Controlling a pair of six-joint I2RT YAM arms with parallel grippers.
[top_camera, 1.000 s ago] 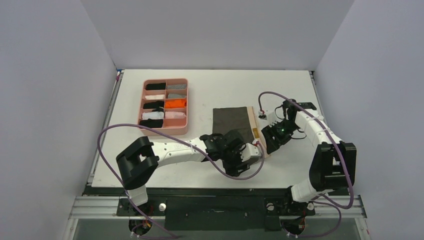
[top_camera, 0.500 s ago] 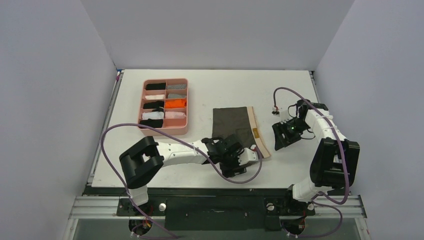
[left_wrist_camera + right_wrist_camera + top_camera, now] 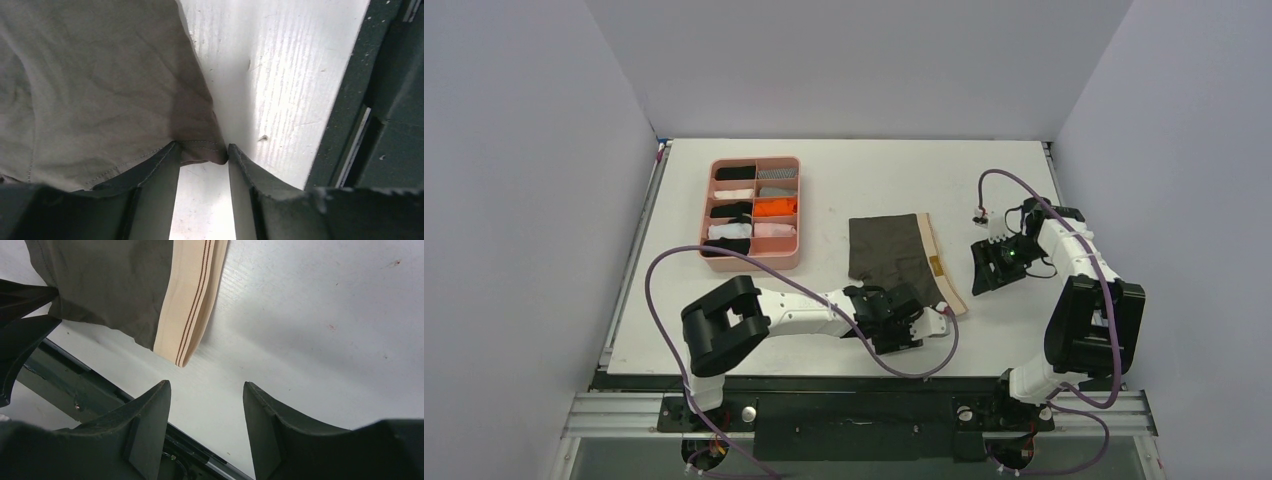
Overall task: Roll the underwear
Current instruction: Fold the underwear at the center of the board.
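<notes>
The underwear lies flat near the middle of the table, right of the pink tray. The left gripper is closing on its near corner; the right gripper hovers spread, just right of the waistband

White arms, black joints, purple cables

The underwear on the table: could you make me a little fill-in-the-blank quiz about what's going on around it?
1. The left gripper has a corner of the ____ between its fingers.
2. The right gripper holds ____.
3. The underwear has a waistband coloured ____.
4. The pink tray sits to the ____ of the underwear in the top view.

Missing words: underwear; nothing; beige; left
</notes>
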